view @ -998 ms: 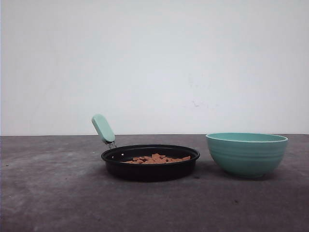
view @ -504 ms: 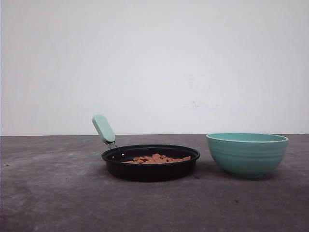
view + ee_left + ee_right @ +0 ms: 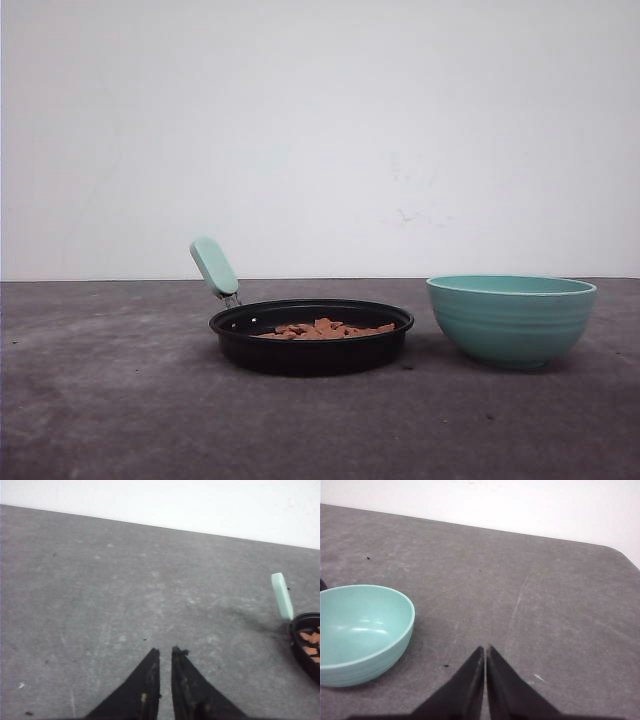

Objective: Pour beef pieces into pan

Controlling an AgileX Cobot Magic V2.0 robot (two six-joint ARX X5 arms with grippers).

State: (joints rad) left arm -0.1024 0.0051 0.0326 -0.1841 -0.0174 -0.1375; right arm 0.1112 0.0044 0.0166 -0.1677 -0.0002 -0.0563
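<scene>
Reddish beef pieces (image 3: pixel 325 328) in pan (image 3: pixel 311 350) (w/ bowl (image 3: pixel 511 318) beside)

I see reddish-brown meat bits (image 3: pixel 325 328) in a black pan (image 3: pixel 311 348) with a mint-green handle (image 3: pixel 214 265), a teal ribbed bowl (image 3: pixel 511 318), a grey table (image 3: pixel 120 400).

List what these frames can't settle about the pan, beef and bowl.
- Pan: left wrist view, cut off by the picture's edge; part of the rim shows.
- Beef pieces: front view, near rim hides the lower heap; count unreadable.
- Bowl: front view, wall hides the inside; right wrist view crops it at the edge, visible interior looks bare.
- Specks on table: too small to identify.
</scene>
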